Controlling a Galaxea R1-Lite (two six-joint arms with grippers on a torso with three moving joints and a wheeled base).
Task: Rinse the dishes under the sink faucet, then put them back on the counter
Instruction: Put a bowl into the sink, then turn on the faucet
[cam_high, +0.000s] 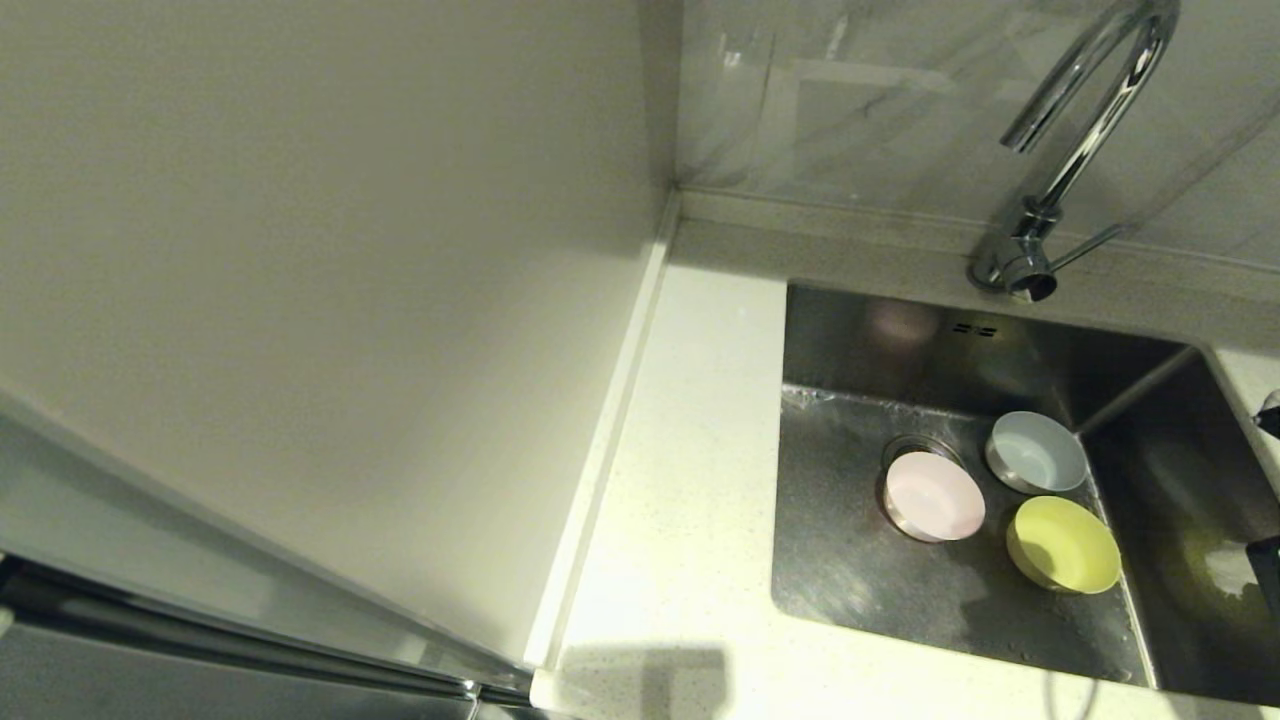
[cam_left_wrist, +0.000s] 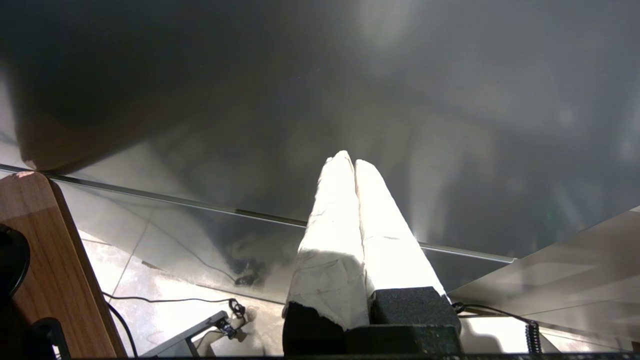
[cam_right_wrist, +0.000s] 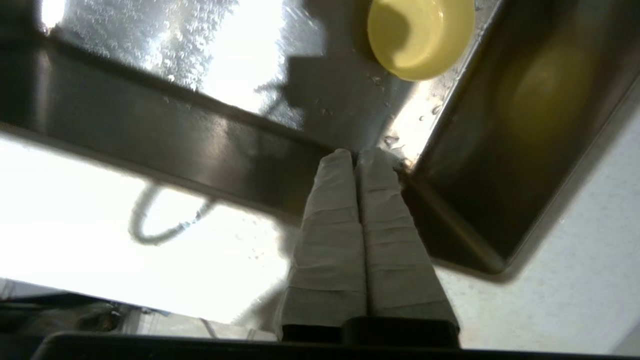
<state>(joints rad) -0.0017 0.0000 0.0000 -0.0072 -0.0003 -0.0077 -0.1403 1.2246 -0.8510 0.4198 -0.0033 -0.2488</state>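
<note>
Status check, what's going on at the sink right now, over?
Left gripper shut, parked. Right gripper shut over sink corner. Pink bowl, blue-grey bowl, yellow-green bowl in basin. Nothing blocking.

The left claw (cam_left_wrist: 354, 162) has two long tapering fingers (cam_left_wrist: 330, 240) wrapped in white tape, creased and torn at the lower edge, seated in rough black foam-like blocks at the base. The right claw (cam_right_wrist: 359, 154) is built alike: two tapered fingers (cam_right_wrist: 387, 240) bound in pale greyish tape with crosswise wrap lines, rising from a black base
</note>
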